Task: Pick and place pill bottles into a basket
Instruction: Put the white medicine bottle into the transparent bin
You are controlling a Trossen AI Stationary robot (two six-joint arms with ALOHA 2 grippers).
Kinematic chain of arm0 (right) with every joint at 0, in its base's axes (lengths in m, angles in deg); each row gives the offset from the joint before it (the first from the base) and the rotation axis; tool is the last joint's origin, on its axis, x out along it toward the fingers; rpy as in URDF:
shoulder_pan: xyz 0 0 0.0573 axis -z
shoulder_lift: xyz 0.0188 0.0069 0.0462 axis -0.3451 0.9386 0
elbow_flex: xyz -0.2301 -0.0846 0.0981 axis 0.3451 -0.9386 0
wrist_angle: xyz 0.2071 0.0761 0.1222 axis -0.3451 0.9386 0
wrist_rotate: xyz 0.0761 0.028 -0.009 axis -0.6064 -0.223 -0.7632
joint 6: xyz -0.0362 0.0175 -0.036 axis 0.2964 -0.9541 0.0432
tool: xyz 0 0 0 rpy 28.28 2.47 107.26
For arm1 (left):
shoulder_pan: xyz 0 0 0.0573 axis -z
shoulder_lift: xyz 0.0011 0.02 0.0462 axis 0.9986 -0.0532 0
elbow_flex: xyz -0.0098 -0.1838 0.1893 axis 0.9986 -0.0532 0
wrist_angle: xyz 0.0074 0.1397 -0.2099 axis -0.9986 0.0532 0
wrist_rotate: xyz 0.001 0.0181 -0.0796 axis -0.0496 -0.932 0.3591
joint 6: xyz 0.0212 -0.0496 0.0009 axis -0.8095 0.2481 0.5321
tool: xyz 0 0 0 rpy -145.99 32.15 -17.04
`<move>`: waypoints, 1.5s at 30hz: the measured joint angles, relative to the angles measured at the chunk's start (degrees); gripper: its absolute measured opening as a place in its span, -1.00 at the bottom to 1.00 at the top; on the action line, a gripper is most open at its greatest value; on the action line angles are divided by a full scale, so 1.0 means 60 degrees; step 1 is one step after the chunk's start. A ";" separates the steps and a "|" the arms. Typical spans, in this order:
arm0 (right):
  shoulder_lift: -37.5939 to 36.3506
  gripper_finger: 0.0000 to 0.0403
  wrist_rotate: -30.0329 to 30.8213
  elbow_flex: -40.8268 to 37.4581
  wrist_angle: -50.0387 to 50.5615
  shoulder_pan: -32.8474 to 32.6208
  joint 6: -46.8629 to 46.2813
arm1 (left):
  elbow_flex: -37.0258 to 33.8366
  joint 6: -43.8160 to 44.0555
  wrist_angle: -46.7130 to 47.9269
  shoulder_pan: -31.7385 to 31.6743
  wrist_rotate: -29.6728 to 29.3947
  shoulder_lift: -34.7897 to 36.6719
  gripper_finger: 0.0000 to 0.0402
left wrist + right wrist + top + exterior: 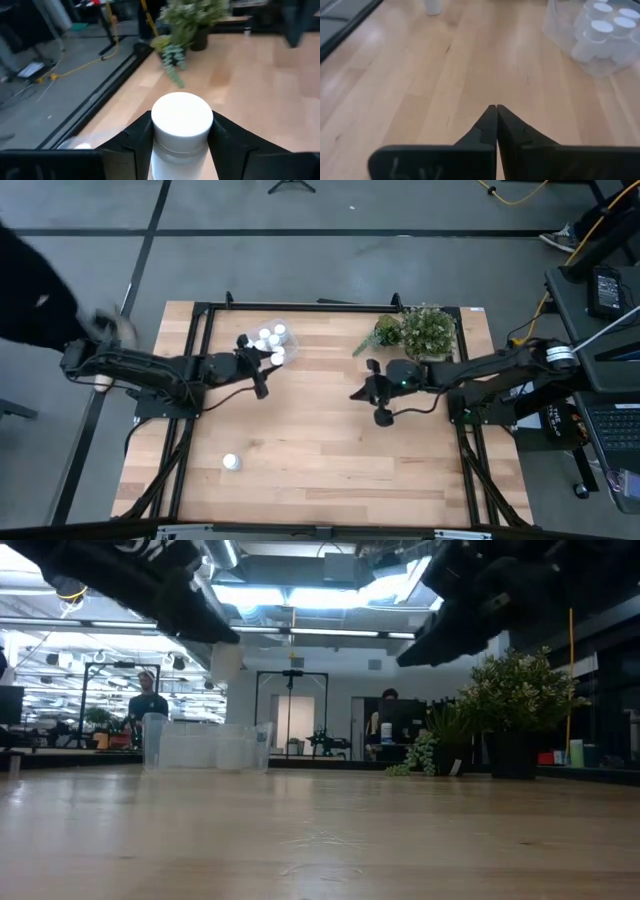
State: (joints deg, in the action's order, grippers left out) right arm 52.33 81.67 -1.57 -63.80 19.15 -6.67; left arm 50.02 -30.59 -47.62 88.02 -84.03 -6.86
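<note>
The clear basket (268,338) stands at the table's far left and holds several white pill bottles (600,31). In the low view the basket (205,746) rests flat on the wood. My left gripper (268,362) is by its near side, shut on one white bottle (181,120), which hangs in the air above the basket's rim (227,661). One more bottle (231,462) stands alone near the table's front left. My right gripper (496,116) is shut on nothing, above bare wood right of the table's middle (358,392). My left gripper pinches the bottle's body just under the white cap (181,146) between its two fingers (135,137), one on each side. The fingers come about level from the table's left. The bottle stands roughly upright, cap up, lifted clear of the table.
A green bushy plant (418,330) in a dark pot stands at the far right of the table. Bare wood lies between the two arms and along the front edge. A person's dark sleeve (35,290) shows beyond the table's left; people stand in the room behind (148,700).
</note>
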 joint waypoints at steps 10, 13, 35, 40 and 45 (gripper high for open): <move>-0.0159 -0.98 -0.0019 -0.2190 -0.3480 -0.0338 -0.0592 | -0.1398 0.0561 -0.1661 -0.1334 0.0603 0.0392 -0.24; -0.0161 -0.98 -0.0017 -0.2459 -0.4166 -0.0336 -0.0574 | -0.1521 0.0603 -0.1687 -0.1651 0.0707 0.0392 -0.24; -0.0157 -0.99 -0.0017 -0.2486 -0.4211 -0.0335 -0.0580 | -0.2930 0.1167 -0.3587 -0.2278 0.0220 0.0188 -0.24; -0.0157 -0.99 -0.0017 -0.2483 -0.4212 -0.0335 -0.0580 | -0.3297 0.1240 -0.3834 -0.2278 0.0093 0.0188 -0.24; -0.0157 -0.99 -0.0014 -0.2486 -0.4212 -0.0335 -0.0580 | -0.3399 0.1251 -0.3830 -0.2278 0.0083 0.0188 -0.24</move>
State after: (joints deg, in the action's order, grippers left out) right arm 51.38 81.59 -16.49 -89.07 17.14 -10.15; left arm 29.63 -23.08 -70.60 74.35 -83.53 -5.73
